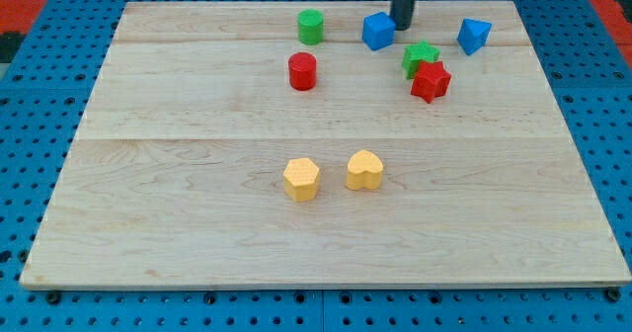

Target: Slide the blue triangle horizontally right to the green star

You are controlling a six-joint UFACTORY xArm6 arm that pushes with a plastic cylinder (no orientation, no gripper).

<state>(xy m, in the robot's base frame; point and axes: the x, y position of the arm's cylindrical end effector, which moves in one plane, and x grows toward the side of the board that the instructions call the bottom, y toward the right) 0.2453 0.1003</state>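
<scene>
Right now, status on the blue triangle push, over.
My tip at the view's top, just right of the blue block. Green star touching red star. Second blue block farther right.

The rod (pixel 405 1) is cut off by the view's top; the green star (pixel 420 57) is partly hidden by the red star (pixel 431 80).

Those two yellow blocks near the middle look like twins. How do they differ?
The yellow hexagon has flat sides and corners; the yellow heart is rounded, with a notch between two lobes. The hexagon sits to the view's left and slightly lower in the view; the heart sits to the right. They share colour and similar size, lie apart, and are far from my tip.
</scene>
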